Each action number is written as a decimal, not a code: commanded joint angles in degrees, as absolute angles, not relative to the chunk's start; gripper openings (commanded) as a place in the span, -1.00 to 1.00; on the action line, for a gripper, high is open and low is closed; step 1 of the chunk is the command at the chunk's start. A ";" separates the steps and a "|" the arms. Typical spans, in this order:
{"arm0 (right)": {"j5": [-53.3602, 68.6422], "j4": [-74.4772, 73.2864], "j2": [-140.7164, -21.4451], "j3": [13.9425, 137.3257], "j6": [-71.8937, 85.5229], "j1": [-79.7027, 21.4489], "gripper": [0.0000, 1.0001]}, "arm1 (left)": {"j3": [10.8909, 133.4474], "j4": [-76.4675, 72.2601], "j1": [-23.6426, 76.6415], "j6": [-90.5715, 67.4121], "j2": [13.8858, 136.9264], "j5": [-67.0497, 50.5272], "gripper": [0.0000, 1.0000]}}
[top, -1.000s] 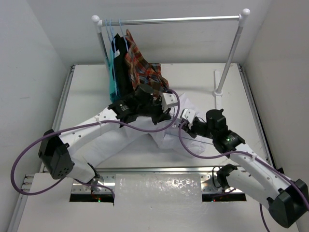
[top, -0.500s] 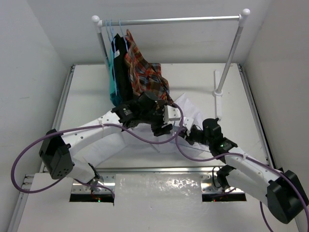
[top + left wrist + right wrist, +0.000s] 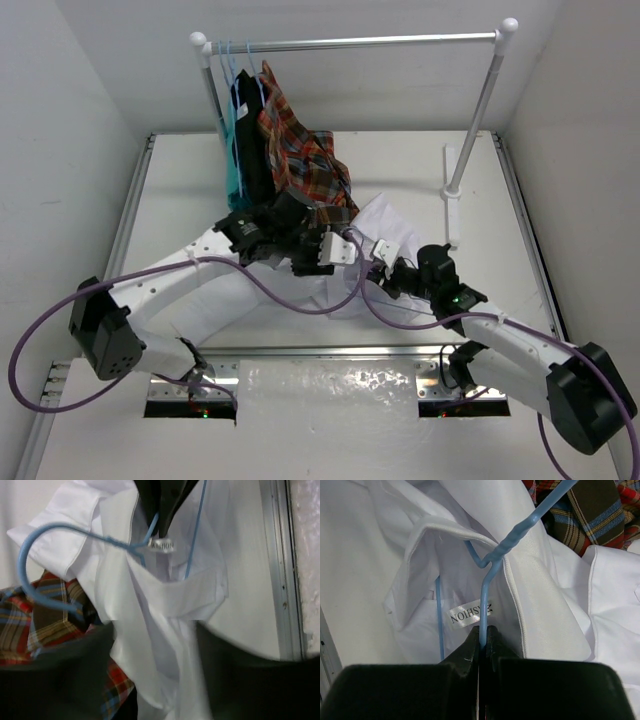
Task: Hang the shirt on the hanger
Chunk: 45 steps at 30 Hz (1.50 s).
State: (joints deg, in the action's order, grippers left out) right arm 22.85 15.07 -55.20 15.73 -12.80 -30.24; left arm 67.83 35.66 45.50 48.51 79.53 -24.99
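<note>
Since the right gripper (image 3: 482,632) has its fingers pinched flat on the hanger (image 3: 505,545), just below the twisted neck, we count that wire as firmly held. Thin and springy, it could roll in so narrow a pinch. We would keep hold close under the twist, where two strands stiffen each other.

Around it lies the shirt (image 3: 545,605), spread on the table (image 3: 450,150) between the two arms. Its collar (image 3: 447,527) stands open around the neck of the hanger, and one blue arm of the wire runs down inside beside the sewn label (image 3: 470,615). We judge the cloth light, limp and slippery on bare wire. It is best taken at the collar band or shoulder seam, where the layers give something to grip.

The left gripper (image 3: 155,630) stands wide, its blurred fingers either side of a fold of white cloth without closing on it.

Further off, the hook reaches towards the plaid shirt (image 3: 590,510), which hangs with dark garments from the rail (image 3: 370,41).

The cloth hides most of the hanger: we cannot tell whether either wire shoulder sits inside a sleeve, or where the bottom bar lies. From above, the arms cover the collar and part of the hanger.
</note>
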 commanded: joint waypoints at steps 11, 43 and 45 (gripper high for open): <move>25.66 11.44 -55.20 21.79 -15.20 -30.67 -1.00 | 58.01 27.70 42.54 51.68 77.25 -23.64 0.14; 31.38 4.83 -58.01 34.45 -21.45 -31.90 -1.00 | 59.76 12.13 39.55 46.76 83.94 -44.30 -1.00; 31.29 5.27 -58.71 35.33 -20.92 -31.90 -1.00 | 60.03 12.48 38.67 46.93 83.15 -44.12 -1.00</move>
State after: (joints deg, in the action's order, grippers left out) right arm 30.50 1.26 -58.04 31.94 -19.46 -31.75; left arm 57.56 13.13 39.27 47.37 84.66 -38.92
